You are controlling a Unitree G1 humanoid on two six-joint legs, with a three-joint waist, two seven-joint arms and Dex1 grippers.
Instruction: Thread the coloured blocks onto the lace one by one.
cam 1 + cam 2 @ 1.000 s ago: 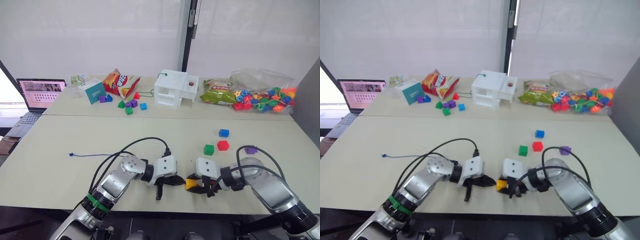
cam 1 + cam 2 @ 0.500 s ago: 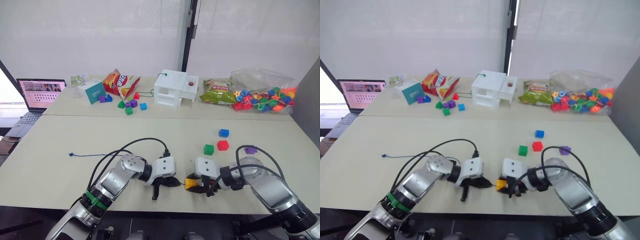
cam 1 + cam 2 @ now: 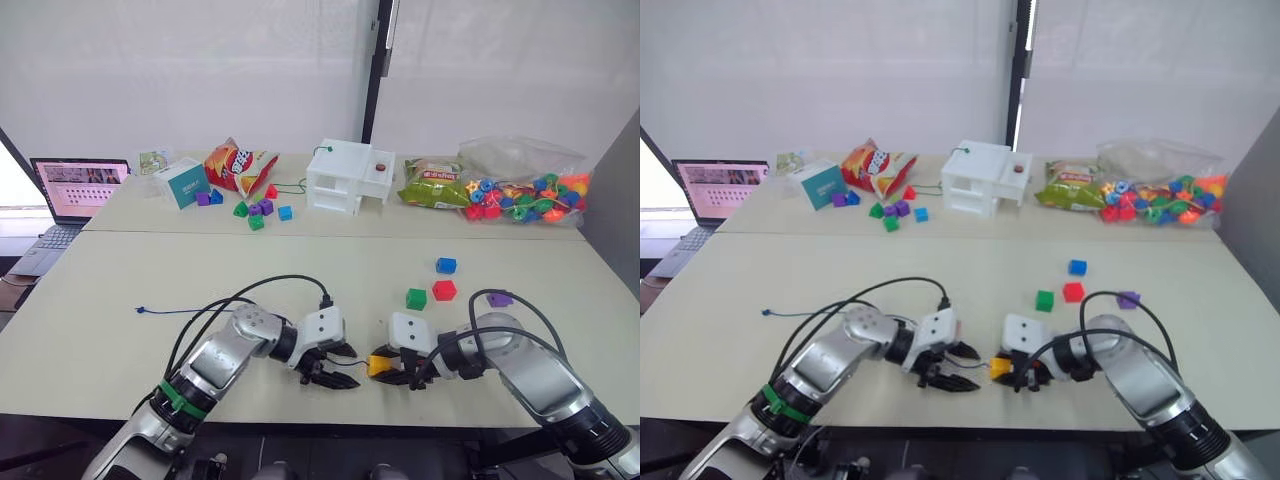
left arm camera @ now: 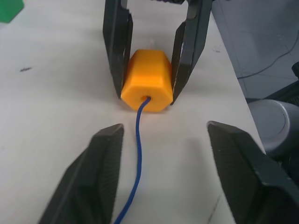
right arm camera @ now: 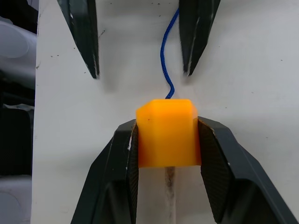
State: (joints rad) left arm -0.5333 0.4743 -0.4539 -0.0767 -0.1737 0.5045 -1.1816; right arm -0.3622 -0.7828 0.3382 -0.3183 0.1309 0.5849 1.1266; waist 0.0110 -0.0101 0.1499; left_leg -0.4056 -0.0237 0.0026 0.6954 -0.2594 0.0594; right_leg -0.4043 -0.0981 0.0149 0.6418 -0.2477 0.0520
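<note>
The yellow-orange block (image 5: 167,132) is sitting on the bench (image 3: 120,350), pinched by the right tool (image 5: 167,154), with the lace (image 4: 135,163) entering its hole and a pale tip seemingly emerging behind. The left tool (image 4: 161,158) is gaping open, straddling the lace. Green (image 3: 417,298), red (image 3: 445,290), blue (image 3: 446,265) and purple (image 3: 500,299) blocks are lying nearby.

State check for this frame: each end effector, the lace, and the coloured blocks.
Left end effector: open, lace lying between its fingers.
Right end effector: shut on yellow-orange block.
Yellow-orange block: gripped, lace through its hole.
Lace: threaded into that block, pale tip out the far side.
Green block, red block, blue block, purple block: loose, unthreaded.
</note>
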